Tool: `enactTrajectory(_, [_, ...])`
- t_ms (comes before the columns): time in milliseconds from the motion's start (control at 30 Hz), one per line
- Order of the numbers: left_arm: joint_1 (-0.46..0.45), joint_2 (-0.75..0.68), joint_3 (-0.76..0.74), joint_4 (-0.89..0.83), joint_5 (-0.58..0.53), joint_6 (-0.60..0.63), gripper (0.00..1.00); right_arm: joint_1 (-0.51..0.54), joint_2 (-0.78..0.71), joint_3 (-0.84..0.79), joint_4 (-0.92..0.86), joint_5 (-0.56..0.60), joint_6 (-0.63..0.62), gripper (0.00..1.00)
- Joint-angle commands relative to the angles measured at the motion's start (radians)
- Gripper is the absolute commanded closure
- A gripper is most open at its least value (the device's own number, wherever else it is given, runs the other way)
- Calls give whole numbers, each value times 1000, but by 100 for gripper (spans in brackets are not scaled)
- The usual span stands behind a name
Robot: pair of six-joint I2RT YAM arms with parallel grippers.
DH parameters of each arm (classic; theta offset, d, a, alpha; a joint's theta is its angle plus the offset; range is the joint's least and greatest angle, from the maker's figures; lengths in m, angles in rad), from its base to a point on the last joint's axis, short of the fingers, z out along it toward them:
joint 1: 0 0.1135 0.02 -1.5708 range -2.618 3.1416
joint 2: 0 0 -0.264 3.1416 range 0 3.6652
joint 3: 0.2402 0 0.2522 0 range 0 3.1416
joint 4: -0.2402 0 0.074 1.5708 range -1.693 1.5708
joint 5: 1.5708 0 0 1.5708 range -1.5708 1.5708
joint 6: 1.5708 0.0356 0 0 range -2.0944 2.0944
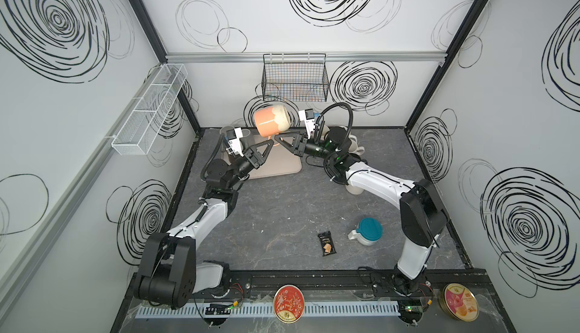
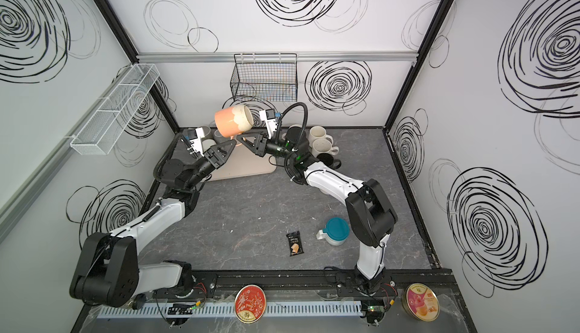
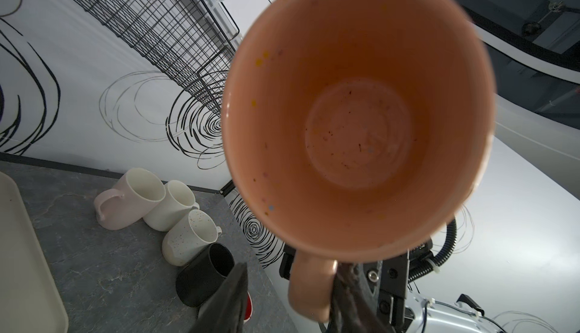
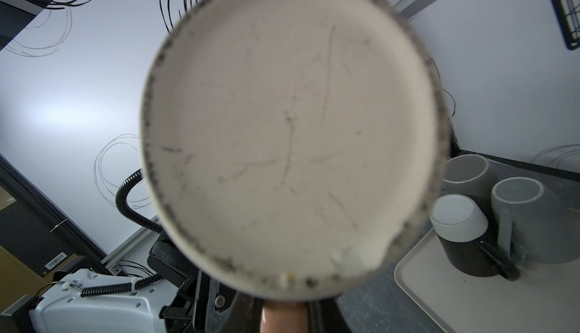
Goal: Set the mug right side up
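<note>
Snack pkt near teal-lid jug; red tin, pink tin at front; wire basket back wall.

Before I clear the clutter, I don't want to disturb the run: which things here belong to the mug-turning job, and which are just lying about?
In the job: orange mug, aloft, tipped sideways; right claw, shut on its handle; left claw, open astride that handle.
Lying about: snack packet; teal-lidded jug; red tin; pink tin; black wire basket.
</note>
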Motion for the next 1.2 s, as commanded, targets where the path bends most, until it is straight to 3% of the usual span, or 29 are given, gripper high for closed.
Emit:
enactTrajectory(0, [-16,17,54,-11,19,32,56,11,-46,68,175,-29,16,100])
enactTrajectory(167, [-37,20,92,-36,30,64,59,16,-43,71,182,-51,20,100])
enactTrajectory(367, [-36,57,129,233,102,-64,87,-1,-56,36,212,-27,57,100])
enactTrajectory(533, [-48,71,161,318,128,-108,100,-21,-56,20,240,-16,103,100])
enactTrajectory(567, [-47,68,164,304,128,-100,100,-23,-59,15,238,-10,104,99])
enactTrajectory(633, [-47,56,163,272,124,-70,100,-25,-70,4,218,2,98,89])
enactTrajectory(800, [-43,-11,163,80,100,83,100,-33,-137,-12,17,33,-36,71])
enactTrajectory(967, [-44,-94,213,-318,51,376,100,-62,-219,-5,-204,50,-239,51])
enactTrajectory(1167, [-80,-123,357,-807,-36,761,100,-105,-310,-13,-400,93,-388,46])
